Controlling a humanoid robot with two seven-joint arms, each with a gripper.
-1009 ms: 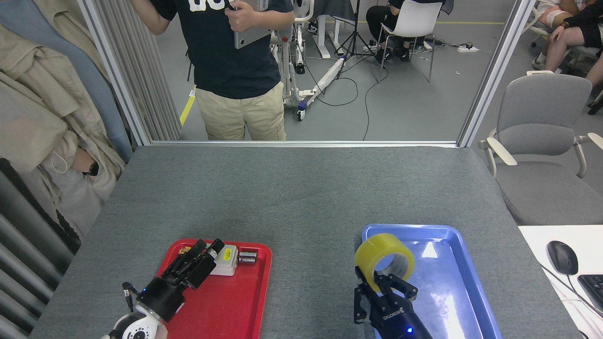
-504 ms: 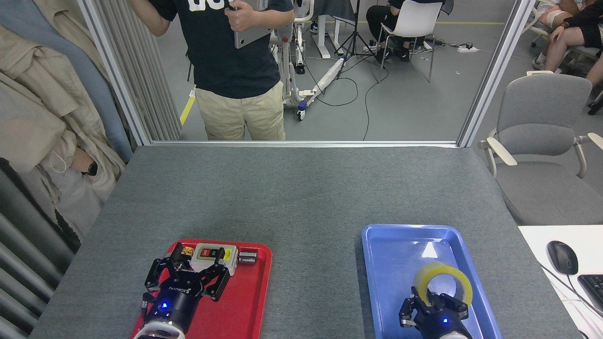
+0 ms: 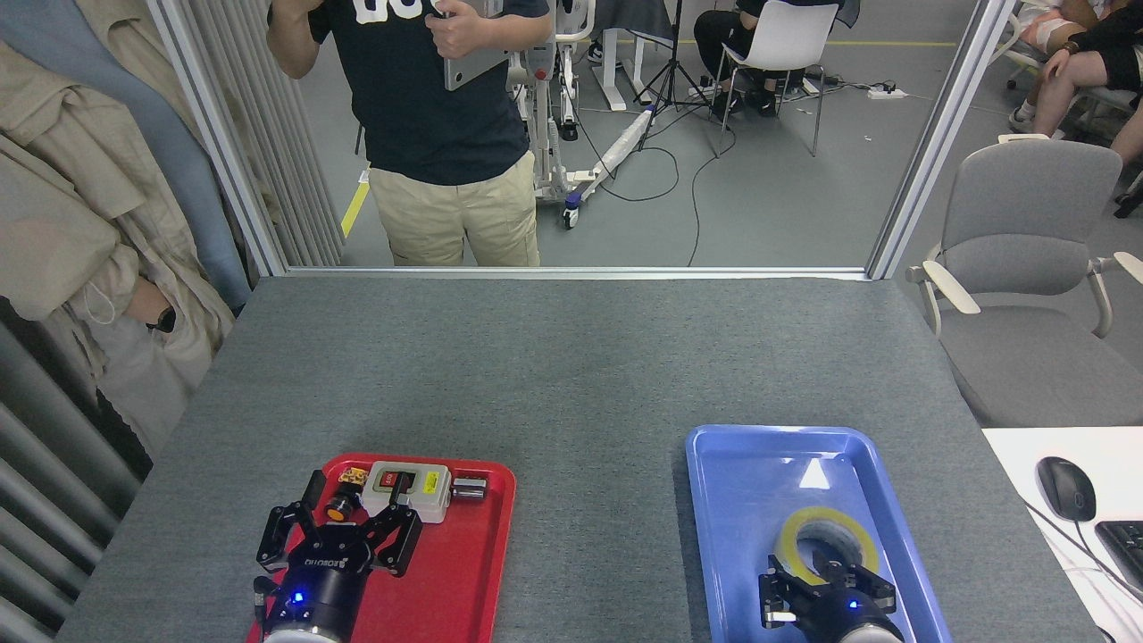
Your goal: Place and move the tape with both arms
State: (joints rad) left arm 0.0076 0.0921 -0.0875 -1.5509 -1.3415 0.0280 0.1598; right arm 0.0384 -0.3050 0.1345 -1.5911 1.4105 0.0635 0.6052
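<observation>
The tape [image 3: 808,529], a yellowish roll, lies nearly flat in the near half of the blue tray [image 3: 714,500]. My right gripper [image 3: 829,576] is at the roll's near rim, with one finger reaching inside the core. Its fingers are wide open. My left gripper [image 3: 344,529] hovers over the near part of the red tray [image 3: 487,572]. It stands open with nothing between its fingers.
In the red tray, just beyond the left gripper, sit a grey switch box [image 3: 409,489] with a red button, a small orange-topped part [image 3: 340,509] and a small metal piece [image 3: 469,488]. A person [image 3: 446,134] stands at the grey table's [image 3: 571,375] far edge. A grey chair [image 3: 1027,268] and a mouse [image 3: 1065,488] are at right.
My right gripper carried the tape from the blue tray's left rim, rightward and nearer, down into the tray. My left gripper turned and drew back from the switch box.
</observation>
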